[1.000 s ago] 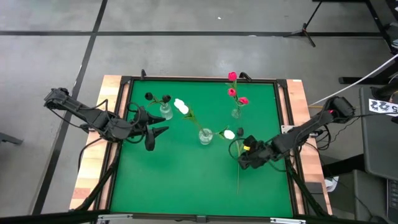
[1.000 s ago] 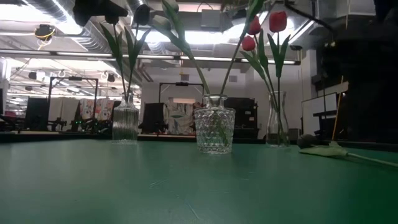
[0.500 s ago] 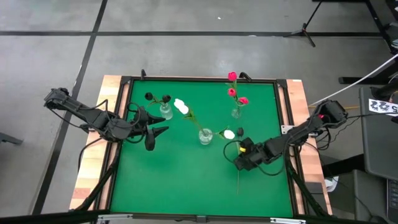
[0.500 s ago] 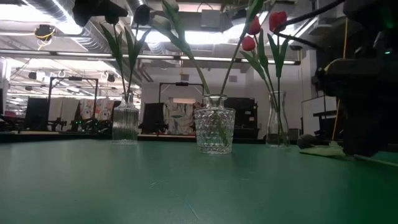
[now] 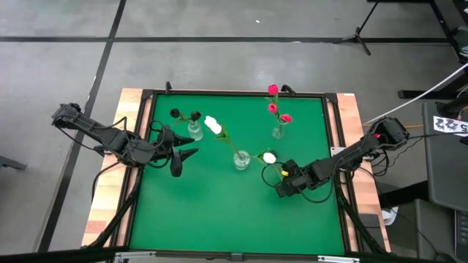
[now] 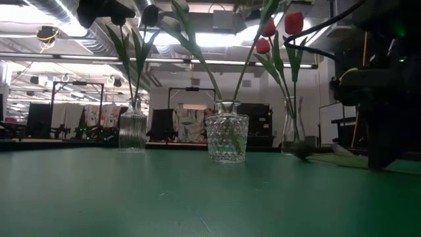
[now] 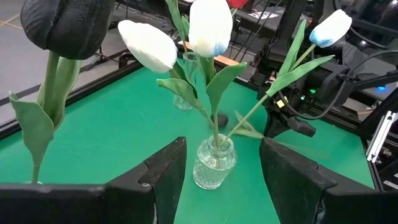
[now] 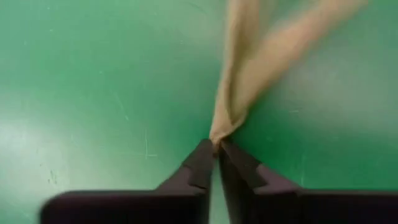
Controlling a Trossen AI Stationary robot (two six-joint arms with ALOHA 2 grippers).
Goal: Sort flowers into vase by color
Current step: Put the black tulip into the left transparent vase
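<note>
A dark-headed flower lies on the green mat at the right; its head (image 6: 302,153) rests on the mat. My right gripper (image 5: 281,189) is down at the mat, shut on that flower's stem. Three glass vases stand in a row. The left vase (image 5: 195,131) holds dark flowers, the middle vase (image 5: 241,160) white ones and the right vase (image 5: 278,133) red ones. My left gripper (image 5: 181,151) hovers open at the table's left, near the left vase, with nothing between its fingers. My right gripper pinches the flower where its stem and a leaf run together (image 8: 219,133), only at the fingers' free ends. The fingers slant down at it from above. The stem and leaf fan out ahead of the fingers, and the dark head lies on the mat.
A raised dark frame (image 5: 333,146) borders the green mat, with wooden table edge outside it. The near half of the mat (image 5: 212,212) has nothing standing on it. Tall leaning stems and heads rise above the three vases.
My right gripper has come down to the mat, shifting slightly toward the table's left, and shut on the lying flower's stem. The flower has been dragged. Its dark head has slid toward the vases, and its long stem end no longer lies toward the near edge.
</note>
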